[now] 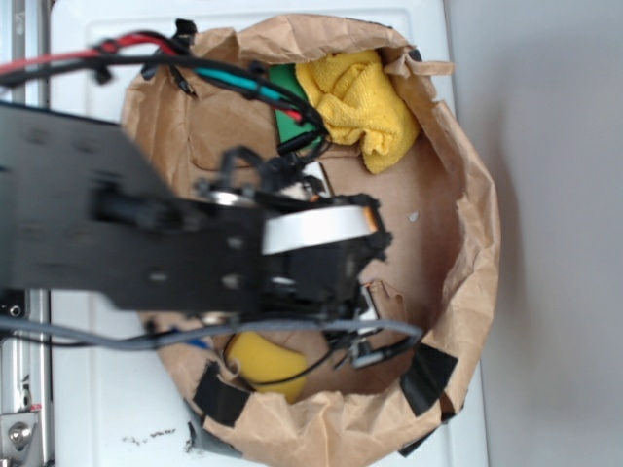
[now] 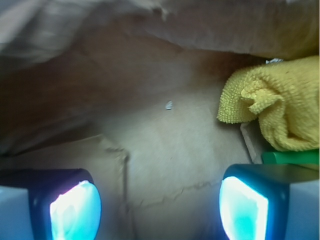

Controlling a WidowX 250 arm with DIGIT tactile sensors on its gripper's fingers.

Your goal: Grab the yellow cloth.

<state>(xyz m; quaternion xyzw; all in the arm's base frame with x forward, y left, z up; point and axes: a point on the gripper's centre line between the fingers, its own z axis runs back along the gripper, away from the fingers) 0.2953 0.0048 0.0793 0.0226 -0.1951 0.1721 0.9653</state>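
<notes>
Container: a wide, crumpled brown paper bag (image 1: 467,243) lies open on a white surface (image 1: 88,409), its rim rolled down and fixed with black tape patches near the lower edge.
Inside, far end: the bright yellow fuzzy terry cloth (image 1: 358,102) sits bunched in soft folds against the bag's upper wall.
Beside the cloth: a smooth green block (image 1: 287,102) lies just to its left, touching it, partly hidden by cables.
Inside, near end: a smooth rounded yellow sponge block (image 1: 263,362) rests by the bag's lower wall, well apart from the cloth.
Bag floor: bare creased brown paper between them, with one small pale speck (image 2: 169,105).
Arm: the black robot arm reaches over the bag's middle.
Tool: the tool (image 2: 160,207) hangs above the bag floor, its two fingers spread wide with nothing between them.
Cloth from the wrist view: upper right, ahead of the right finger (image 2: 243,207), not touching it.
</notes>
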